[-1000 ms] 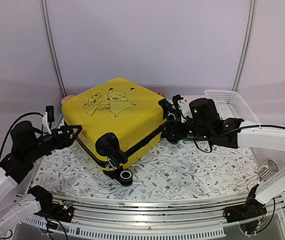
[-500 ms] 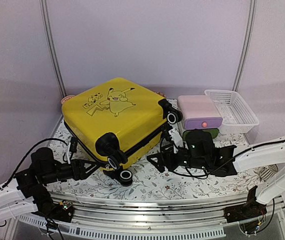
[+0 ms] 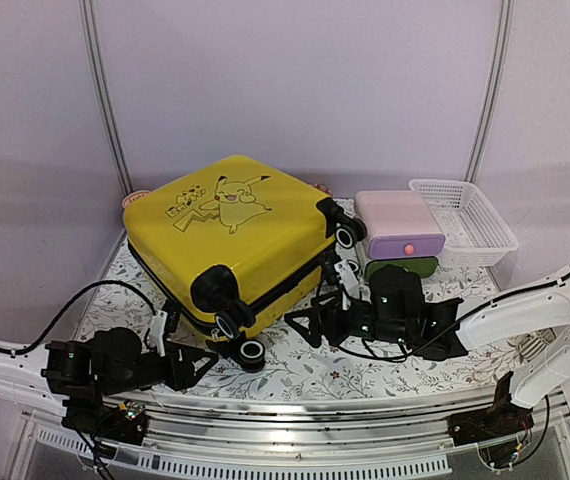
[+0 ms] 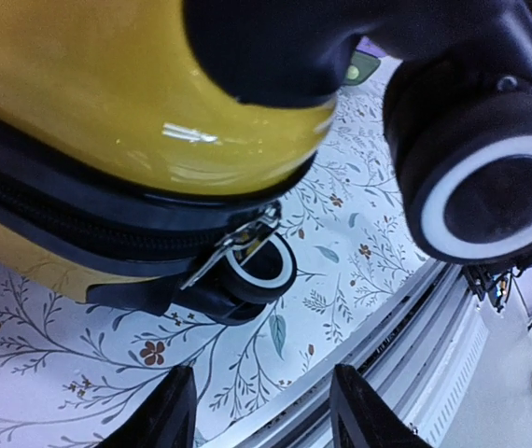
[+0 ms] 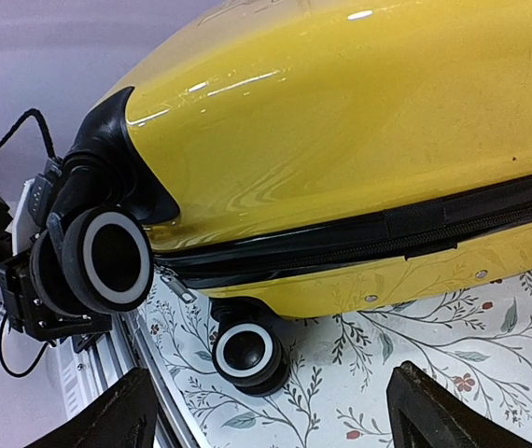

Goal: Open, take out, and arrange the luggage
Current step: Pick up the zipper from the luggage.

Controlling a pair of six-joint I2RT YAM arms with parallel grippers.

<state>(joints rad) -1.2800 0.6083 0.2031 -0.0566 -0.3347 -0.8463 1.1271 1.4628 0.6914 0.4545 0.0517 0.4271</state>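
Note:
The luggage (image 3: 240, 235) is a yellow hard-shell case lying flat and zipped shut, its wheeled end toward me. My left gripper (image 3: 202, 362) lies low at the front, pointing right at the lower wheel (image 3: 252, 352). In the left wrist view it (image 4: 264, 418) is open and empty. The metal zipper pull (image 4: 238, 241) hangs over that wheel (image 4: 259, 266), ahead of the fingertips. My right gripper (image 3: 300, 325) points left at the same corner. The right wrist view shows it (image 5: 280, 415) wide open and empty, a little short of the wheel (image 5: 245, 352) and the zipper pull (image 5: 177, 285).
A pink-and-green drawer box (image 3: 400, 235) stands right of the luggage, behind my right arm. A white mesh basket (image 3: 462, 220) sits beyond it. A floral cloth (image 3: 405, 375) covers the table. A metal rail (image 3: 295, 440) runs along the front edge, close under my left gripper.
My left arm swung from the luggage's left side down to its front wheel corner, its jaws narrowing. My right arm left the right wheel and came forward and left toward the same corner.

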